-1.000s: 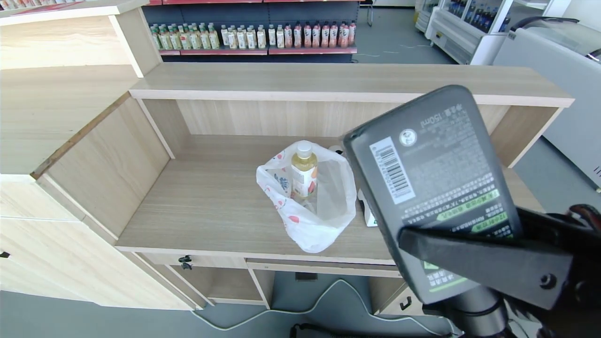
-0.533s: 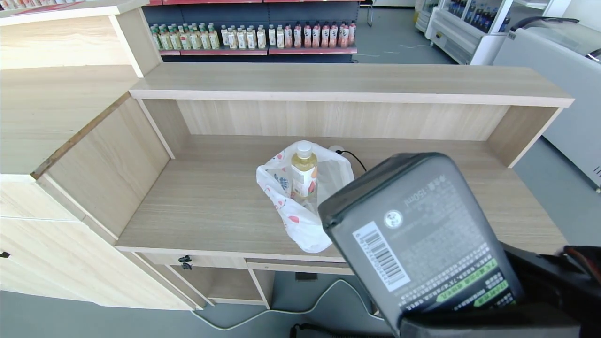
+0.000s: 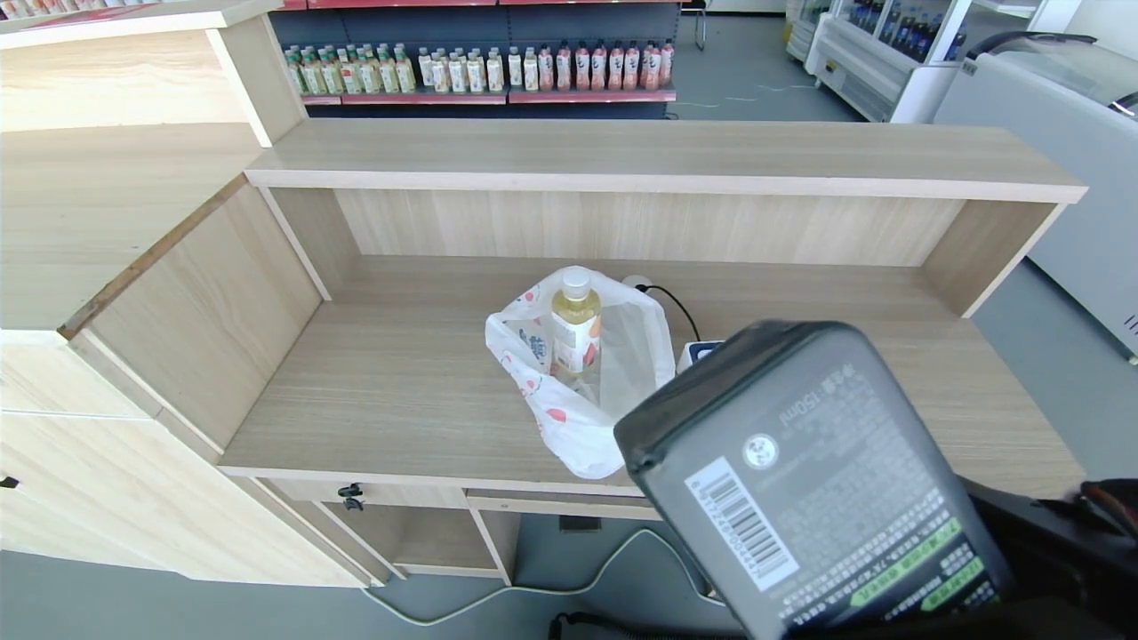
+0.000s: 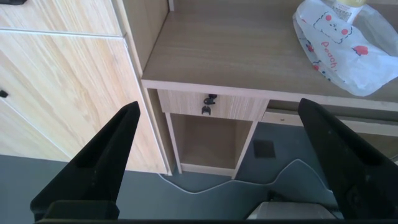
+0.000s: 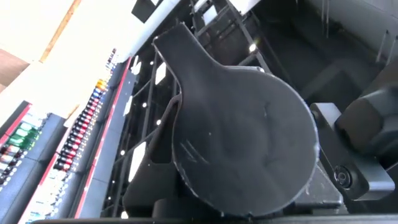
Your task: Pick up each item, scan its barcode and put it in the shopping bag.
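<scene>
Right claw (image 5: 249,193) gripping dark flat bottle (image 3: 818,498) near right, left claw (image 4: 217,168) gaping wide, shopping bag (image 3: 578,418) sitting on surface (image 3: 400,382).

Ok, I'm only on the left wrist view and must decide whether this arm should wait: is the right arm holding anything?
Observer: Yes. The right gripper is shut on a dark bottle, held up close to the head camera.
Operator: Which way does its barcode face?
Observer: The barcode is on the side turned up toward the head camera.
Operator: And where is the scanner?
Observer: A small white device with a black cable, probably the scanner, sits on the counter just right of the shopping bag, mostly hidden behind the dark bottle.
</scene>
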